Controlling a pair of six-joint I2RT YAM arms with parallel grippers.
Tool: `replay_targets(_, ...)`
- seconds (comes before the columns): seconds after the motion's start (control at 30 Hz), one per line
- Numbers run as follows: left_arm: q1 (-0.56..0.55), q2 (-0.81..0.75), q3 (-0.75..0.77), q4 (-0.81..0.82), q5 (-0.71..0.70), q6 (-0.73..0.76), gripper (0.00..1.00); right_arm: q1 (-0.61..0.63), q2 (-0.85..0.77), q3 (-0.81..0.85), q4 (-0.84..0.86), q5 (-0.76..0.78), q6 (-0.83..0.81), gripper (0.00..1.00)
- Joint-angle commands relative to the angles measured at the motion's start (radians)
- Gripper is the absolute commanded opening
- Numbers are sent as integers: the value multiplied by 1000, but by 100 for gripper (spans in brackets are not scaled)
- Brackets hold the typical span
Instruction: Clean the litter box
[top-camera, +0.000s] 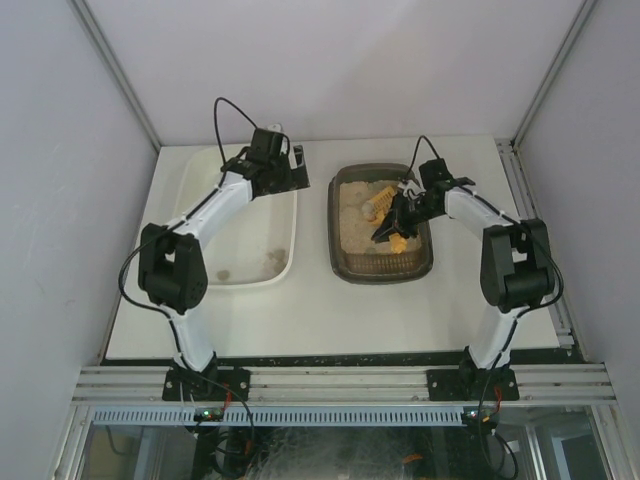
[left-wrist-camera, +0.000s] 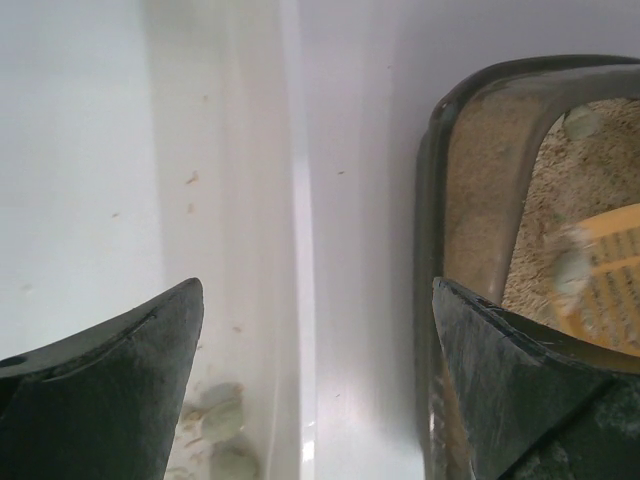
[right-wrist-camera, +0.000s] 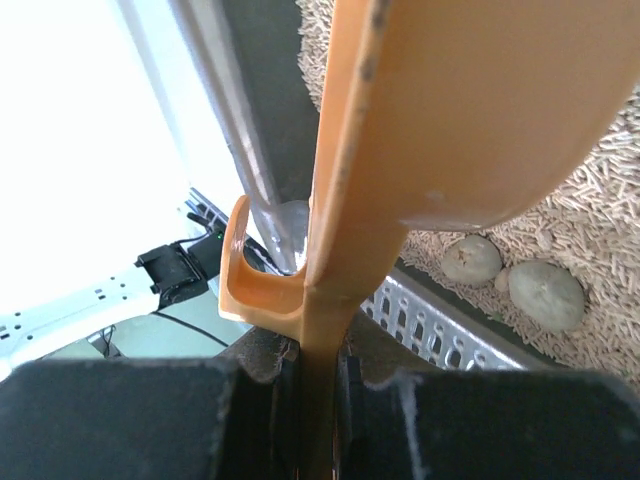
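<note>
Two hands: the right hand (top-camera: 393, 224) is carrying the tool over the far half of the white desk (top-camera: 320, 320), while the left hand (top-camera: 290, 172) is carrying nothing.
Right hand: it is clamping tight on the flat handle of an orange slotted plastic scoop (right-wrist-camera: 450, 110) and hanging directly over the dark brown-grey rounded rectangular plastic litter box (top-camera: 340, 268).
Scoop: its stiff, smooth blade is reaching out from the fingers, low over the litter.
Litter box: it is sitting right of centre with its long axis running near to far; its thick rim is enclosing loose, rough beige pellets.
Lumps: two smooth grey-green rounded lumps (right-wrist-camera: 545, 293) are lying side by side on the pellets just beside the scoop's shaft, close to the box wall.
Left hand: its fingers are standing wide apart above the tub's right wall, with the box just to its right.
Tub: a larger white rectangular plastic tub (top-camera: 195, 170) is lying just left of the box and parallel to it, holding a few similar pieces.
Coming move: the right hand is by far the nearer. By my reading, the blade is needing to slip sideways under the lumps and then carry them leftward across the gap.
</note>
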Motion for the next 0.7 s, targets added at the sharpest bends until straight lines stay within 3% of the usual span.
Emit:
replay_targets(0.0,-4,-138,-46,1,-82,120,100,-16,-104,-26,54,-20,6,0)
replay_targets(0.2,-3,-255,-82,-86,-22,277,100,-29,-185,-152,132,-40,29,0)
replay_targets(0.43,-3,-450,-174,-290,166,576,100,-28,-357,-340,483,-83,127,0)
replay_targets(0.67,-1,-667,-455,-355,130,721,100,-40,-442,-528,869,-157,233,0)
